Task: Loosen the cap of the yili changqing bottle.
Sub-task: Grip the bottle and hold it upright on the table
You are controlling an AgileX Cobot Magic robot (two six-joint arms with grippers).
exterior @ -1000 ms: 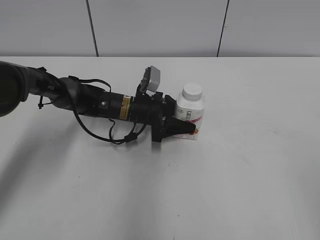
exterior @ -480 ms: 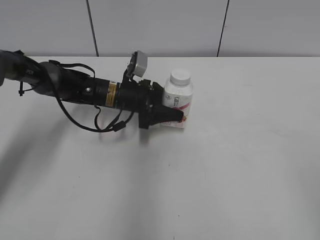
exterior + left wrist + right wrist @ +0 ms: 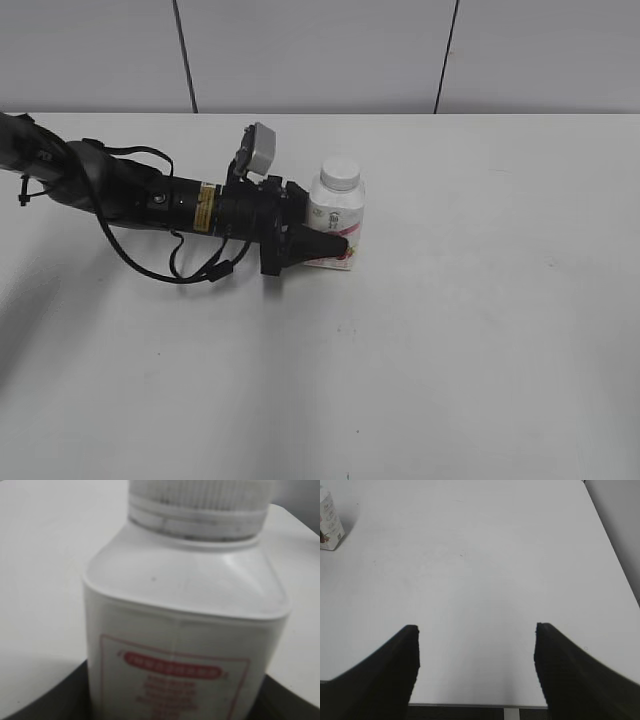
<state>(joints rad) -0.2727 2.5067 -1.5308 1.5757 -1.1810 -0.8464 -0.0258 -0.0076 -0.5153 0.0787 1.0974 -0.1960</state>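
The yili changqing bottle (image 3: pixel 335 207), white with a pink-red label, stands upright left of the table's middle. Its white ribbed cap (image 3: pixel 340 172) is on the neck. My left gripper (image 3: pixel 338 233) reaches in from the left and is shut on the bottle's lower body, one dark finger in front and the other hidden behind it. Up close in the left wrist view, the bottle (image 3: pixel 185 630) fills the frame, with the cap (image 3: pixel 200 500) at the top edge. My right gripper (image 3: pixel 476 645) stands open over bare table, far from the bottle (image 3: pixel 330 522).
The white table (image 3: pixel 450 350) reaches back to a grey panelled wall (image 3: pixel 320 55). Black cables (image 3: pixel 190 270) hang under the left arm. In the right wrist view the table's edge (image 3: pixel 470 705) lies just below the fingertips.
The left arm has drawn back to the left, and the bottle in its grip has moved left and slightly farther back with it, staying upright.
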